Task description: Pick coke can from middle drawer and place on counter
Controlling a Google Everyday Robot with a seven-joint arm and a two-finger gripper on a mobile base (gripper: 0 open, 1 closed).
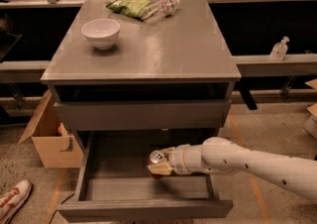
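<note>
Gripper (158, 162) sits inside the drawer (124, 189), about mid-width and toward the back, its tan fingers (159, 169) clamped on the can (157, 156) from the right side. Arm (247, 161) comes in from the right, low over the drawer's right wall, and runs off the frame edge. Can is red with a silver top, roughly upright; only the top and a sliver of red show, the rest is behind the fingers. Its base is clear of the drawer floor. Drawer is pulled well out, grey floor bare to the left and in front of the can, low side walls, front edge near the bottom of frame. Just above the can hangs the closed upper drawer front (141, 114); the back of the open drawer under it is in shadow. Counter (168, 54) above has a white bowl (101, 32) at left rear, a green bag (128, 6) and a clear bottle (159, 9) touching at the back edge; middle, front and right of the slab are bare. Cardboard box (49, 141) stands on the floor just left of the cabinet, something orange-red showing at its open top. Shoe (12, 200) at bottom left is cut off. Small pump bottle (279, 49) stands on a ledge at right, well apart.
</note>
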